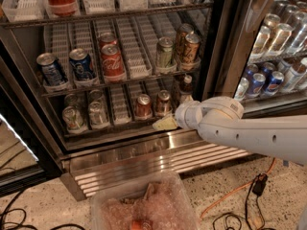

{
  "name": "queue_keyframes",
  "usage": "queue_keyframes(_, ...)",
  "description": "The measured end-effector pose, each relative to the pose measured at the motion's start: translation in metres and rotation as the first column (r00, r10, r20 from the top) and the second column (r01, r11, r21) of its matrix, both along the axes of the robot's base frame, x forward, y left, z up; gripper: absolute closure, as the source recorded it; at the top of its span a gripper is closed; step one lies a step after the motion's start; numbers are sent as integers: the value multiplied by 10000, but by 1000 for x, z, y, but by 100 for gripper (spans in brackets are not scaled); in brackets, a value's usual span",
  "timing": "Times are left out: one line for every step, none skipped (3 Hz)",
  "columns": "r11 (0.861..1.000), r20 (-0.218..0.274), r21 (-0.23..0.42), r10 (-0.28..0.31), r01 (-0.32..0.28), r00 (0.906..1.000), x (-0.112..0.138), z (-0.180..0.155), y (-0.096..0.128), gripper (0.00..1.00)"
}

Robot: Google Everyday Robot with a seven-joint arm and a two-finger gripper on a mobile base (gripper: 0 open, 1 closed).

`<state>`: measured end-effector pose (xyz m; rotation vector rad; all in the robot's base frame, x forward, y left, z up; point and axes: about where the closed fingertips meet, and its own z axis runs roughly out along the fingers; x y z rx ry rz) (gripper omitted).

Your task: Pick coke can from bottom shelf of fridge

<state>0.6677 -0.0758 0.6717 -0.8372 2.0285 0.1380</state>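
Observation:
The fridge (218, 42) stands open in the camera view. The coke can (143, 107), small and red with a silver top, stands upright on the bottom shelf (120, 110), in a lane near the middle. A darker brownish-red can (163, 102) stands just right of it. My gripper (164, 124) reaches in from the right on a white arm (240, 128). It sits at the shelf's front edge, just below and right of the coke can, in front of the brownish can, and appears apart from both.
Two silver cans (74, 119) stand at the bottom shelf's left and a dark bottle (185, 85) at its right. The rack above holds blue, red, green and brown cans. The ribbed steel base (144, 157) lies below. A clear bin (144, 207) and cables (230, 202) are on the floor.

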Motion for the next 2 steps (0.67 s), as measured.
queue_keyframes(10000,430,77,6,-9,9991,10,13,-6,0)
queue_keyframes(9997,584,172,134,-144,9982,13,4,-9,0)
